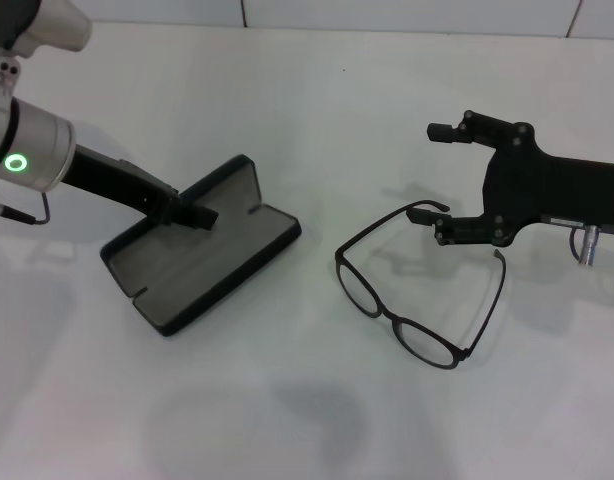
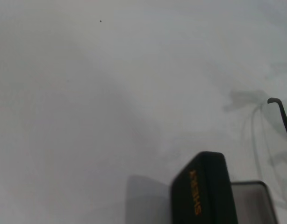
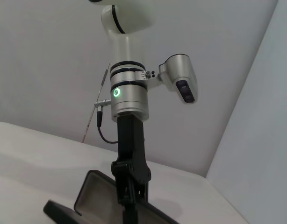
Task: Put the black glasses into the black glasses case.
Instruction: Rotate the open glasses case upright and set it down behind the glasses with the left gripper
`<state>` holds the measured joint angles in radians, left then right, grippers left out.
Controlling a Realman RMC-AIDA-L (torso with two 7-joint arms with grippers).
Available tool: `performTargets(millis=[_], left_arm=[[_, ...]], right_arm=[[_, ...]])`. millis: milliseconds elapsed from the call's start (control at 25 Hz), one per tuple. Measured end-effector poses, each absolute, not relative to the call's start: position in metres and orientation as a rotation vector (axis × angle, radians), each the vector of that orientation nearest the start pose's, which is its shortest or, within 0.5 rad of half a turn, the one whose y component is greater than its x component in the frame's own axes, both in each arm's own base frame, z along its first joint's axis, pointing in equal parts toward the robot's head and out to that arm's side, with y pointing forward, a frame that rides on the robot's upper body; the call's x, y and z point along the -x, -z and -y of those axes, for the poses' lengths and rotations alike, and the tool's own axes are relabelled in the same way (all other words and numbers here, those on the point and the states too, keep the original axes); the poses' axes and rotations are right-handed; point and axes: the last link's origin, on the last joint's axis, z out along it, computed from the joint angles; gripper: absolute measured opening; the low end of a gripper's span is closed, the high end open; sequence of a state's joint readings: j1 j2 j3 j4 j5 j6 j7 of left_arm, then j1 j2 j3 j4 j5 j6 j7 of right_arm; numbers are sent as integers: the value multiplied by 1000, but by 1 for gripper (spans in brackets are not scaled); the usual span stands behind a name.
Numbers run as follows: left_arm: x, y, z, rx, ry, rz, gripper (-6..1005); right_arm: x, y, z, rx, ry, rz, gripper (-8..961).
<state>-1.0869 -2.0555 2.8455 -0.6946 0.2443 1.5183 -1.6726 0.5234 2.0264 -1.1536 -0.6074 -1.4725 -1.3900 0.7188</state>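
The black glasses case (image 1: pixel 217 262) lies open on the white table at centre left, grey lining up. Its lid with orange lettering (image 2: pixel 204 193) shows in the left wrist view. My left gripper (image 1: pixel 192 213) reaches in from the left and is closing on the lid's edge, as the right wrist view also shows for the left gripper (image 3: pixel 129 198) and the case (image 3: pixel 99 198). The black glasses (image 1: pixel 417 300) lie unfolded on the table to the right of the case. My right gripper (image 1: pixel 439 180) is open just behind them, its lower finger (image 1: pixel 457 228) by one temple tip (image 2: pixel 280 112).
The white table (image 1: pixel 317 110) stretches all around, bounded by a pale wall at the back. A gap of bare table separates the case from the glasses.
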Motion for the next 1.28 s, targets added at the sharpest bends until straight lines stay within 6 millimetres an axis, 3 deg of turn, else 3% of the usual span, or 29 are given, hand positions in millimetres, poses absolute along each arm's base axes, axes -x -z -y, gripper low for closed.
performTargets(millis=[240,440,640,840,920,960,1120,1280], left_arm=[[248,-20,-393,2702,-61,1078,421],[240,-20,-399,2709,-53,1038,220],[224,-20,-414,2699,-28,931,199],[197,-12,-440,2695,-50,677,211],[173,-3,-454,2713,-82,462,215],[173,-3,-454,2713,-82,462,218],[145,14,-460,2779,-115,141,227],[133,33,-459,2823,-164,-88,236]], right_arm=[[-223,16,-348,2592,-697,315,855],[-224,18,-345,2607,-694,322,855],[-222,30,-334,2682,-684,414,855],[-218,42,-324,2759,-677,487,855],[-218,45,-322,2771,-674,489,855],[-219,45,-322,2773,-671,485,855],[-223,48,-321,2770,-664,464,855],[-226,47,-320,2754,-671,444,855]])
